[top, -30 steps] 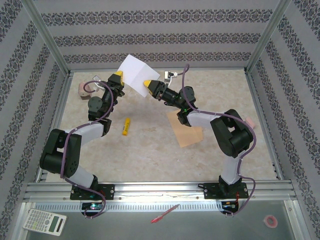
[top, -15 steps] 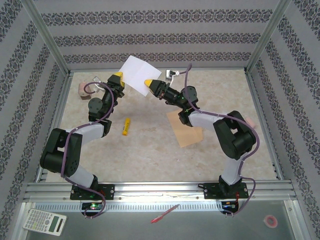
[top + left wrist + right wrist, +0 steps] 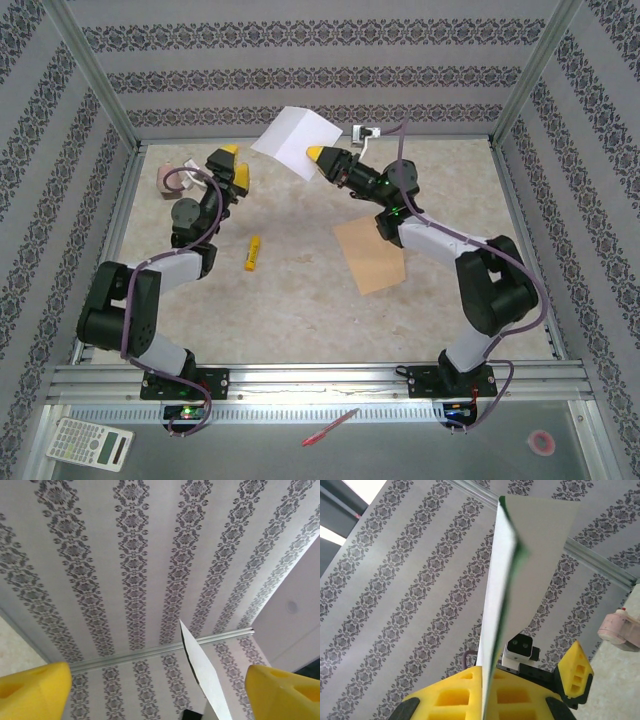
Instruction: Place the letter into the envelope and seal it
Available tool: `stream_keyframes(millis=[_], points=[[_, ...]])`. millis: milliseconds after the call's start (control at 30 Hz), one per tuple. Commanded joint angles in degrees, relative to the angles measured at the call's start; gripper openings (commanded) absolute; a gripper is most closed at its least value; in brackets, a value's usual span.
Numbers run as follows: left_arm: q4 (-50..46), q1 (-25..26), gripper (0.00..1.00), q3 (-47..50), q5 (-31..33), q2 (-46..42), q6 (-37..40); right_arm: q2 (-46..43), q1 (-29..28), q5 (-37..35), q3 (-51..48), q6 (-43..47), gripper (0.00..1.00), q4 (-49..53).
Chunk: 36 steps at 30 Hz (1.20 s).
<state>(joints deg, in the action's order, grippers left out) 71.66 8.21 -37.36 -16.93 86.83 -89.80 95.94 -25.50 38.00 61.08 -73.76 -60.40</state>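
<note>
The letter (image 3: 295, 140), a folded white sheet with a green edge (image 3: 530, 555), is held up in the air near the back wall. My right gripper (image 3: 318, 155) is shut on its lower right corner, and its yellow fingers (image 3: 455, 695) pinch the sheet edge-on. To the left, my left gripper (image 3: 230, 165) stands open and apart from the sheet. In the left wrist view the letter's edge (image 3: 205, 680) rises between the wide yellow fingers (image 3: 30, 692) without touching either. The tan envelope (image 3: 370, 255) lies flat on the table under the right arm.
A yellow glue stick (image 3: 253, 252) lies on the table left of centre. A pink object (image 3: 170, 178) sits at the back left corner. Patterned walls enclose three sides. A calculator (image 3: 90, 443), a pen (image 3: 330, 427) and a tape roll (image 3: 541, 440) lie below the near rail.
My left gripper opened, let go of the letter and stayed almost in place. The right gripper, shut on the letter, carried it a little to the right.
</note>
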Motion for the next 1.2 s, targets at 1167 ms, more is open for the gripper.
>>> stream_keyframes(millis=[1167], points=[[-71.59, 0.96, 1.0, -26.34, -34.54, -9.67, 54.61, -4.77, -1.79, 15.35, 14.39, 34.26, 0.0, 56.92]])
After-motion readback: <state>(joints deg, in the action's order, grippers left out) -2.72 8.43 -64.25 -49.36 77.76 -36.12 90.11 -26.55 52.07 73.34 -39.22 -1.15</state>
